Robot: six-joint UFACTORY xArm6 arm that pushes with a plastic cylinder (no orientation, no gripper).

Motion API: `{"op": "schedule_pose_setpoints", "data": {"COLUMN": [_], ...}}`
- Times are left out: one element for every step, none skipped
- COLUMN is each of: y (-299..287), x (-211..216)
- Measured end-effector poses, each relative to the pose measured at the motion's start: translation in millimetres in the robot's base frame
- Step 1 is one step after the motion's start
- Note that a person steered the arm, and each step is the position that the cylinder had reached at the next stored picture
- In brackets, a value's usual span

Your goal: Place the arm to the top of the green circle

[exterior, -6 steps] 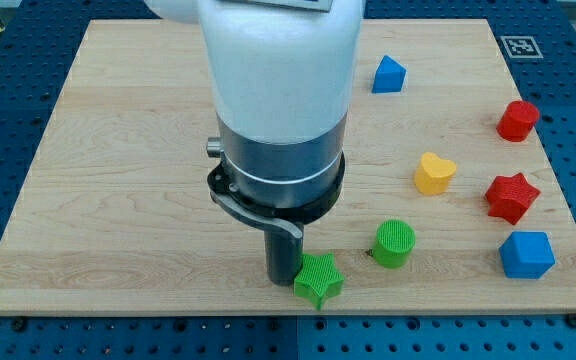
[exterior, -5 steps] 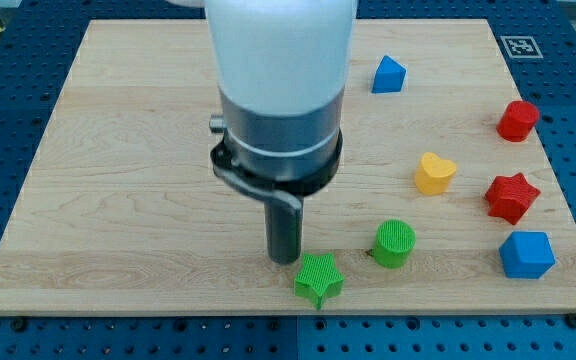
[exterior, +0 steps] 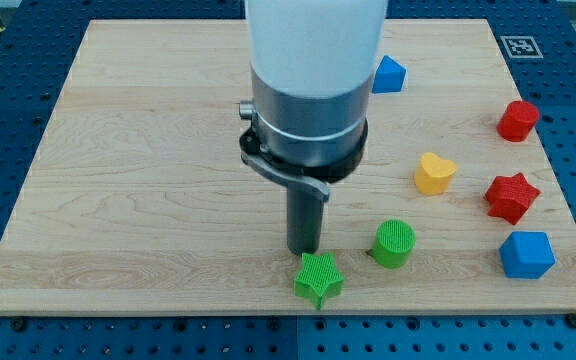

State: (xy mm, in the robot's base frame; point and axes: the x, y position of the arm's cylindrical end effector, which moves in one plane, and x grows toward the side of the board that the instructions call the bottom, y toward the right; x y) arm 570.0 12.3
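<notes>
Ribbed green circle (exterior: 394, 243) sits right of my tip (exterior: 303, 251), a plain rod; green star (exterior: 318, 279) seemingly just below, on pale wood (exterior: 118, 180).

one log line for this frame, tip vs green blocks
tip: just above green star | left of green circle, not touching | not yet at circle's top

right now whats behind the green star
My tip stands just past the green star, toward the view's top, with bare board around it. The arm body covers the board farther back and part of the blue block.
</notes>
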Motion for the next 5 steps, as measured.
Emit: {"op": "schedule_pose_setpoints", "data": {"y": [7.4, 13.9, 22.6, 37.3, 62.0], "x": [-4.5, -23.5, -48.7, -61.1, -61.1]}}
